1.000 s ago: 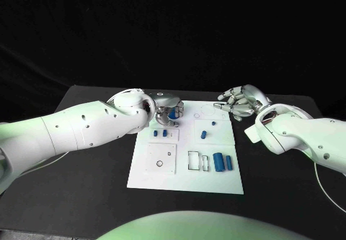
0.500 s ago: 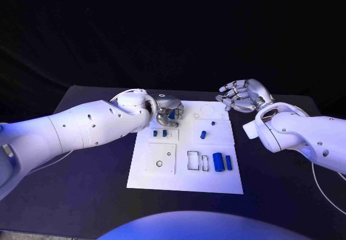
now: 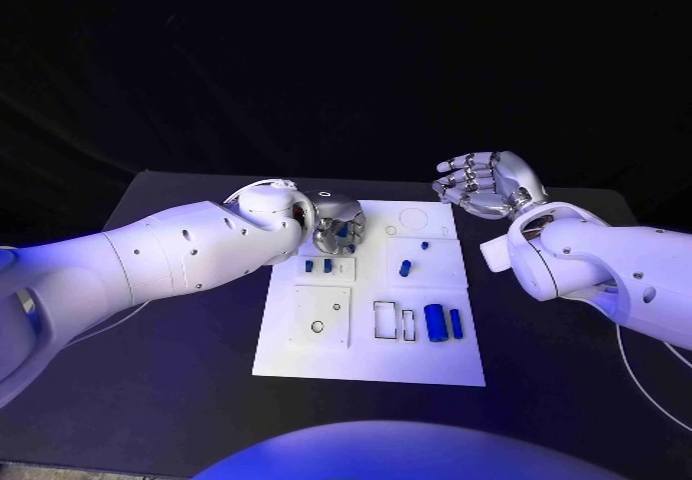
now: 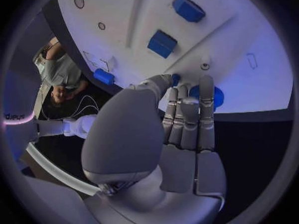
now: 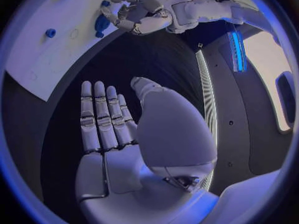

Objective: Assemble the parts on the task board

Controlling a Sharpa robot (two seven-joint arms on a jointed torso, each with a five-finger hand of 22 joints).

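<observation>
Closest to the robot, the near part of the white task board [image 3: 372,355] is bare, and the board lies flat in the middle of the black counter [image 3: 173,340] so both arms can reach it. A little further in, two long blue parts [image 3: 443,323] stand side by side next to two open rectangular slots [image 3: 394,320]; I think they wait there because they go into those slots. To the left is a raised square plate with a small hole [image 3: 317,326]. Further on, two short blue parts [image 3: 317,266] sit close together, and one small blue peg [image 3: 405,267] sits alone near the middle. At the far left corner of the board is the left hand [image 3: 338,223]. Its fingers [image 4: 187,109] are pressed close together and bent down onto a round blue part [image 4: 215,95], touching it. It looks like the hand is pushing that part into its place, but I cannot tell if the thumb is gripping it too. Furthest away, off the board's far right corner, the right hand [image 3: 486,185] is lifted above the counter. Its fingers [image 5: 102,117] are straight, a little apart, and hold nothing. It seems to be kept clear so it does not bump the board while the other hand works.
</observation>
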